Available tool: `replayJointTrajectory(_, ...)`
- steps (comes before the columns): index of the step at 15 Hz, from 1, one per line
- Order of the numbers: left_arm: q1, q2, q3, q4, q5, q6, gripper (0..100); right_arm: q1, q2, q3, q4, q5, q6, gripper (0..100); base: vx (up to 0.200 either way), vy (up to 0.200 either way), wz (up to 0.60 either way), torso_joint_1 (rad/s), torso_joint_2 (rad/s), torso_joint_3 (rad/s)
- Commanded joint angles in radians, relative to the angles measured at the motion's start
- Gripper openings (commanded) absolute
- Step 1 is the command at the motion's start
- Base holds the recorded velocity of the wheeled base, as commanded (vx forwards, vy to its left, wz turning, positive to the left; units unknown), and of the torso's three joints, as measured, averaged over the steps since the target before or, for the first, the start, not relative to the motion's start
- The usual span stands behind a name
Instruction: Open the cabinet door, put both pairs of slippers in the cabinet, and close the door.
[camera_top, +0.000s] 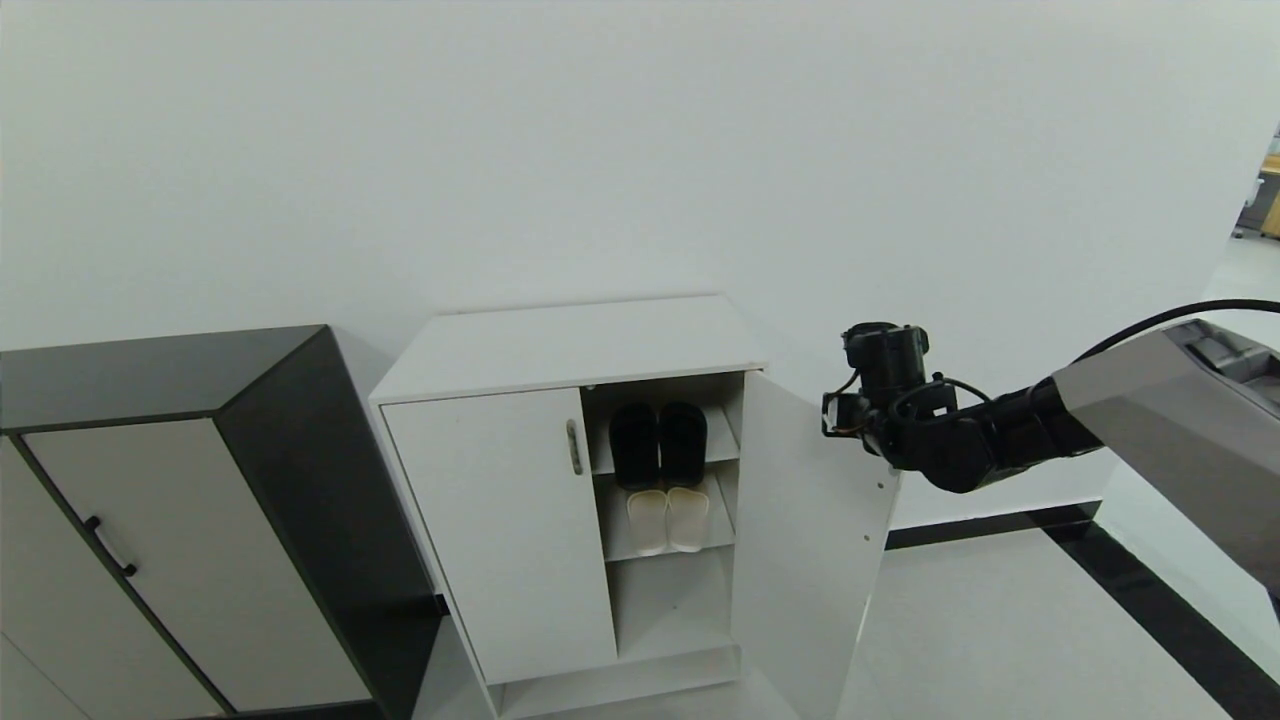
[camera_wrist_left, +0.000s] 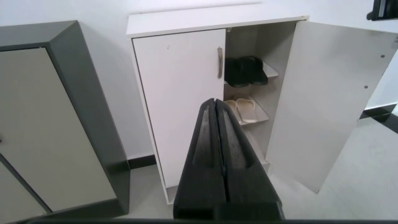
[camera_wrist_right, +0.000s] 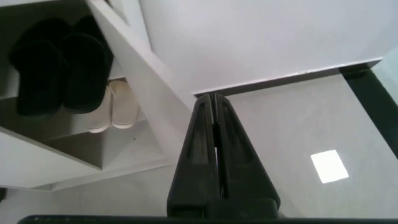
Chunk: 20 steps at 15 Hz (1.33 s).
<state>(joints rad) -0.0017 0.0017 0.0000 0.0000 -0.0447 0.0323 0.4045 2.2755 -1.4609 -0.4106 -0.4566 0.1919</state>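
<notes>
Slippers of both pairs sit inside the white cabinet: the black pair on the top shelf, toes inward, and the cream pair on the shelf just below, side by side. The lowest compartment holds nothing that I can see. The cabinet's right-hand door stands swung wide open, while the left-hand door is closed, its handle at the inner edge.

My right claw has its fingers pressed together, holding nothing. It hangs at the outer side of the open door, near that door's upper corner, with the door between it and the slippers. I cannot tell whether its tip touches the panel. Beneath it lie the floor and a black baseboard.

My left claw is likewise closed and empty, held out in front of the cabinet's closed door, apart from it. A dark cabinet stands just beside the white one, on my left.
</notes>
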Motion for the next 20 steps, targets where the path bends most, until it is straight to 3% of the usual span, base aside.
replayJointTrajectory(1, 0.000, 0.000, 0.000, 0.000, 0.000, 0.000, 0, -0.010, 0.021, -0.003, 0.000, 0.003, 0.000, 0, 0.000, 0.000, 0.00, 0.000, 0.00, 0.000)
replayJointTrajectory(9, 0.000, 0.000, 0.000, 0.000, 0.000, 0.000, 0, -0.006, 0.016, 0.031, 0.000, 0.001, 0.000, 0, 0.000, 0.000, 0.00, 0.000, 0.00, 0.000)
replayJointTrajectory(12, 0.000, 0.000, 0.000, 0.000, 0.000, 0.000, 0, 0.053, -0.034, 0.106, -0.010, 0.003, 0.001, 0, 0.000, 0.000, 0.00, 0.000, 0.00, 0.000)
replayJointTrajectory(17, 0.000, 0.000, 0.000, -0.002, 0.000, 0.000, 0, 0.240, -0.189, 0.257, -0.013, 0.049, 0.064, 0, 0.000, 0.000, 0.00, 0.000, 0.00, 0.000)
replayJointTrajectory(20, 0.000, 0.000, 0.000, 0.000, -0.001, 0.000, 0, 0.251, -0.232, 0.341, -0.102, 0.092, 0.035, 0, 0.000, 0.000, 0.00, 0.000, 0.00, 0.000)
